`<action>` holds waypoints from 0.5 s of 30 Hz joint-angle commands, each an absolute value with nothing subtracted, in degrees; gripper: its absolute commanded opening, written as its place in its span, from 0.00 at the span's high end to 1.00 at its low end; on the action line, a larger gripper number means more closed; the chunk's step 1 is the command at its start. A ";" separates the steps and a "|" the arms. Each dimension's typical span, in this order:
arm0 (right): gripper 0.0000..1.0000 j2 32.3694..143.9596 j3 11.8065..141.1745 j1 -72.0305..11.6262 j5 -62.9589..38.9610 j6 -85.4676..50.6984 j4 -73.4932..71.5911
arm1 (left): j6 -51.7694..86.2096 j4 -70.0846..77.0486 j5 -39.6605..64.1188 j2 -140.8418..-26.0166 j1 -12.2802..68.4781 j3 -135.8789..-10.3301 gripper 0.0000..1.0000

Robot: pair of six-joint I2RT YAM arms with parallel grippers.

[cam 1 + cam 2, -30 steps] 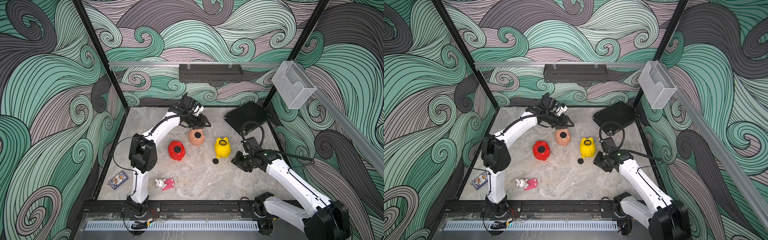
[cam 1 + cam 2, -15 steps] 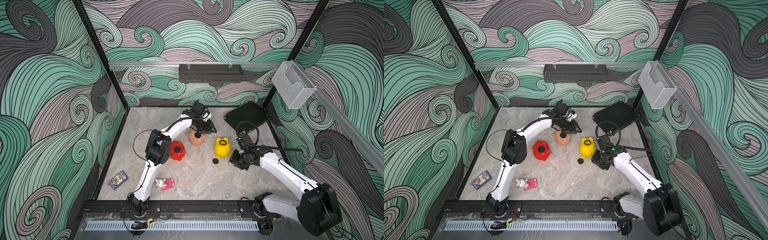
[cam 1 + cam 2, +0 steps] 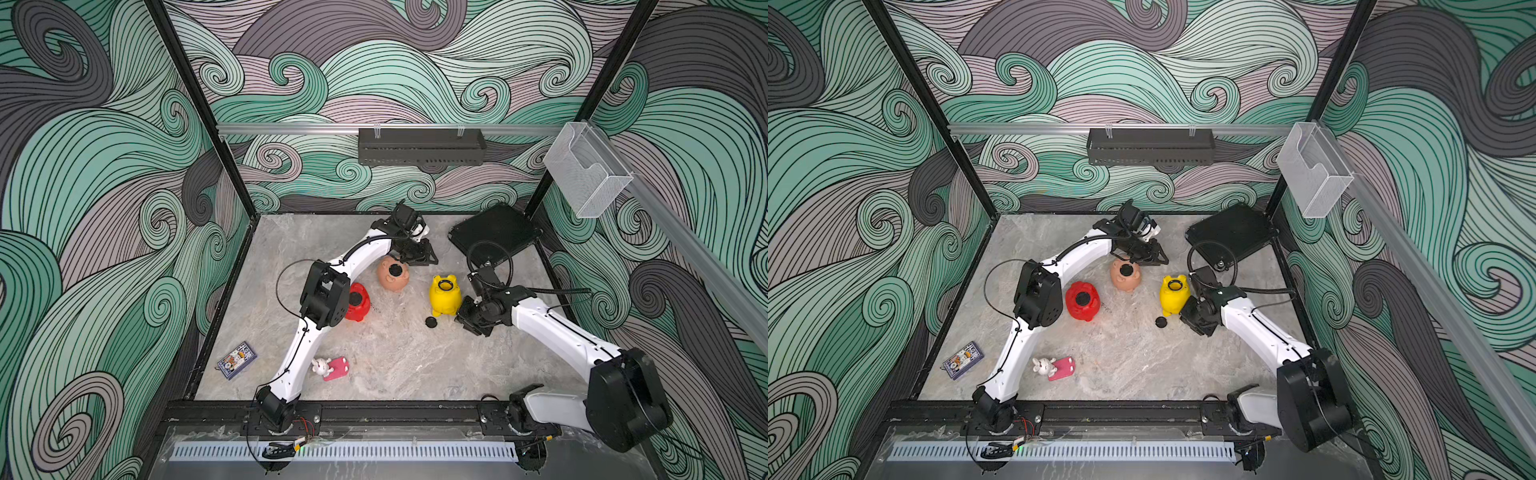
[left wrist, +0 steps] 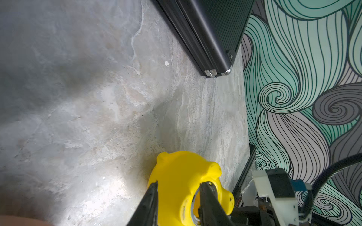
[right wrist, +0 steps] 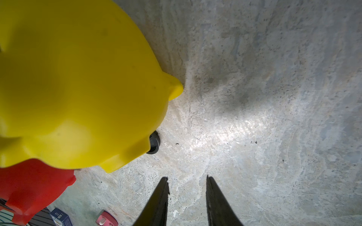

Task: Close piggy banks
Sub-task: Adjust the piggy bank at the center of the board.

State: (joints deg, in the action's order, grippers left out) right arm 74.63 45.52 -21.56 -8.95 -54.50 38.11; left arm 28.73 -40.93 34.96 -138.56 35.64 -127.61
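Kim: Left arm swung right over the last second. Its elbow now overlapped the edge of the red pig [image 3: 1082, 300] in a top view, and the left gripper [image 3: 428, 259] went from behind the peach pig [image 3: 392, 275] to its far-right side. Right gripper [image 3: 463, 320] crept a little toward the yellow pig [image 3: 444, 296].

Jo: Jaws?

Kim: In the wrist view the left fingers [image 4: 150, 203] stood apart with a narrow gap and nothing between them. The right fingers [image 5: 156, 203] were apart too, with only bare table [image 5: 254, 117] between them. Nothing held.

Jo: Pigs?

Kim: All three sat mid-table, belly holes up. Red was to the left, peach further back, yellow to the right. Yellow was just beside the right gripper; couldn't tell if they touched. Yellow's hole was open, ring visible. A loose black plug [image 3: 431, 322] lay on the table just in front of yellow, near the right gripper's tips. Red and peach holes showed black; couldn't tell whether plugged or just dark.

Jo: Rest?

Kim: Bunny toy [image 3: 330, 368] and card box [image 3: 236, 359] lay front-left, well apart from the pigs. Black case [image 3: 494, 235] was in the far-right corner.
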 commanded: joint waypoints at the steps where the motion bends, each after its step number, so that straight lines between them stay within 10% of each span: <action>1: 0.65 74.96 46.54 -21.18 -8.62 -55.40 37.73 | 28.72 -42.26 34.80 -140.28 37.13 -129.25 0.65; 15: 0.67 78.55 48.56 -19.37 -9.20 -55.25 36.83 | 27.70 -44.53 34.89 -141.40 38.41 -128.97 0.67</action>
